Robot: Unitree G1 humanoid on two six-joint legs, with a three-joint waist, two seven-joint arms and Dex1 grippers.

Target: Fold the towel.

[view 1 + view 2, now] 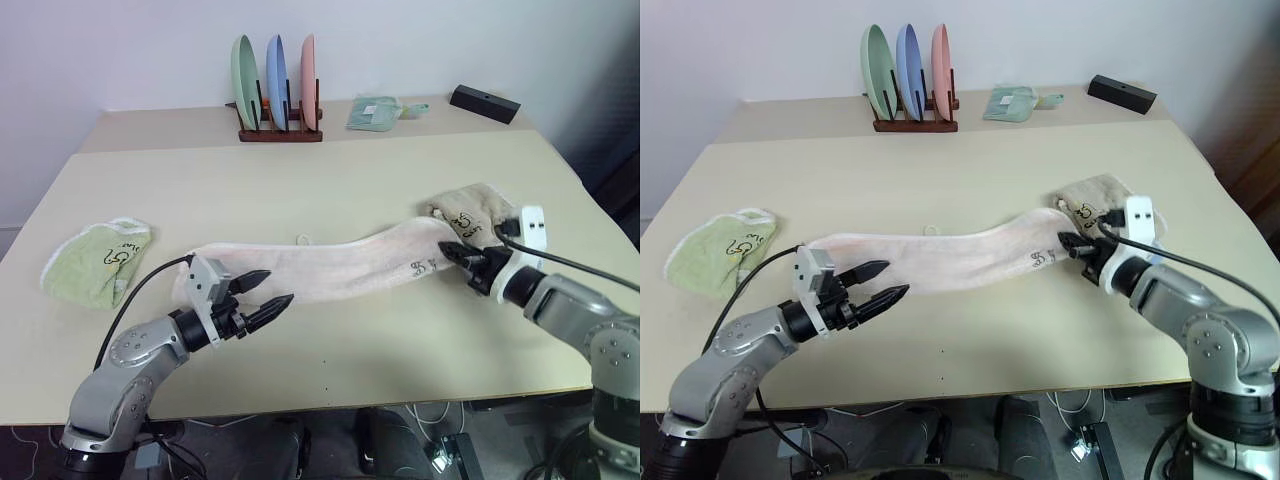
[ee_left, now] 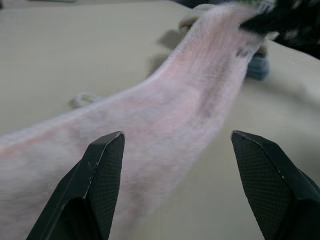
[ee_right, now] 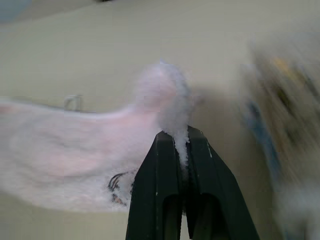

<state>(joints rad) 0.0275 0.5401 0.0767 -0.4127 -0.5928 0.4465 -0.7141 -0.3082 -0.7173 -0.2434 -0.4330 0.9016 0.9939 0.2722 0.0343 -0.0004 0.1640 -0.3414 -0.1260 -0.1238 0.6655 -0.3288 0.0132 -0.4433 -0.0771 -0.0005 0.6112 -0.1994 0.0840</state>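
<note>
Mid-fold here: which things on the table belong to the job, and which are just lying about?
In the job: pink towel; right gripper, shut on its end; left gripper, open.
Lying about: green towel, beige towel, plate rack, small green dustpan, black box.

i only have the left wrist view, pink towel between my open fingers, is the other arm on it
Observer: yes, the right gripper is shut on the towel at its far end, near the printed logo.
Operator: is my left gripper touching it yet
Observer: no, the left gripper is open above the towel.
Operator: anything else close to the right end
Observer: a beige towel lies crumpled right behind the right gripper.
Operator: and on my side
Observer: a green towel sits apart from the pink one, near the left edge of the table.
</note>
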